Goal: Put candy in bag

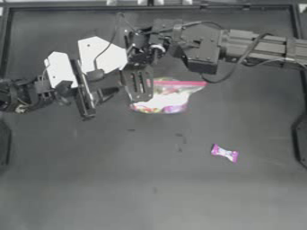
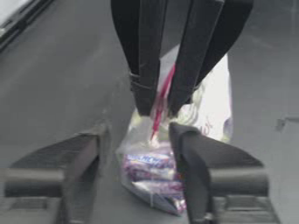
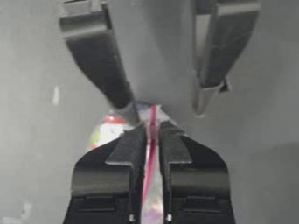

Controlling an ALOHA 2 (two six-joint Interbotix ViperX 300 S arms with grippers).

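Holding the bag (image 1: 167, 96) by its mouth is the step in hand, as I judge it: both arms meet at the pink strip (image 1: 183, 83) near the far middle of the tabletop (image 1: 120, 188), and no candy transfer has begun.

1. Right gripper (image 3: 152, 127): my wrist view shows its fingers (image 3: 131, 148) closed on the pink strip, which runs straight up between them. The arm reaches in from the right along the far edge.
2. Left gripper (image 2: 140, 144): its fingers (image 2: 192, 162) stand apart on either side of the bag's upper part, one close against the plastic. I cannot tell whether they touch it. The arm comes from the left, wrist turned toward the bag.
3. Bag: it hangs below the clamped strip, with coloured sweets visible through the plastic.
4. Candy (image 1: 224, 153): it lies flat on the tabletop, well apart from the bag, on the near right side, and nothing touches it.

Next move, in my estimate: the mouth must be opened, so the left fingers need one lip of the strip. One arm must then let go and fetch the candy.
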